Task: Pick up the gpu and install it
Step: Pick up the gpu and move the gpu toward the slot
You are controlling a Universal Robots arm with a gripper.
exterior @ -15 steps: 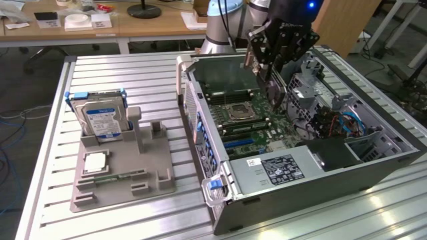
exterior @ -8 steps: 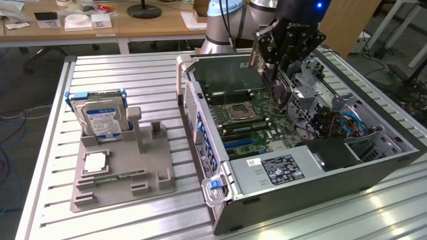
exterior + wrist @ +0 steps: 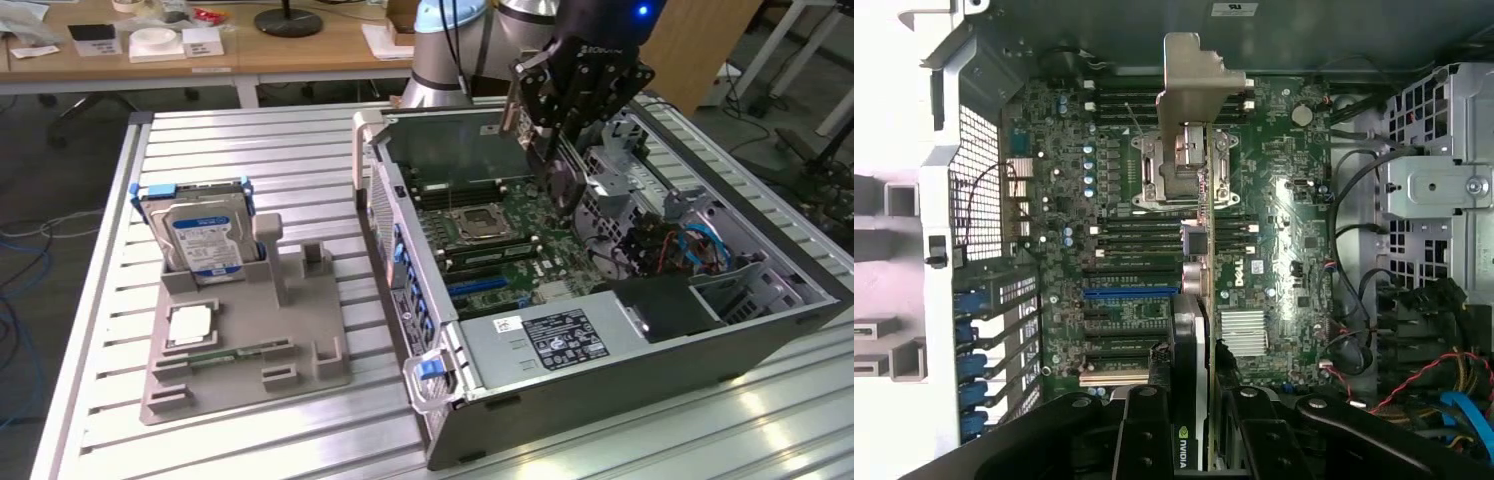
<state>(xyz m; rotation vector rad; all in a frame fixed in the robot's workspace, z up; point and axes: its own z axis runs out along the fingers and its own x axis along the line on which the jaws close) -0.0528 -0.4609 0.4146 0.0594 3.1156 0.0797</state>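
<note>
Install step, gpu not yet seated: pincer (image 3: 1196, 402) clamped on the gpu (image 3: 1195, 340), card edge-down just above the motherboard (image 3: 1284, 180) inside the case (image 3: 641, 370). Next likely needs the edge squared to the motherboard, then a straight push.

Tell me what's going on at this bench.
The robot arm's black gripper is clamped on the thin, dark gpu with a silver bracket, holding it edge-down over the green motherboard inside the open grey computer case. It looks not yet seated. On the exterior view's left, a silver hard drive with a blue-white label stands in a grey holder.
</note>
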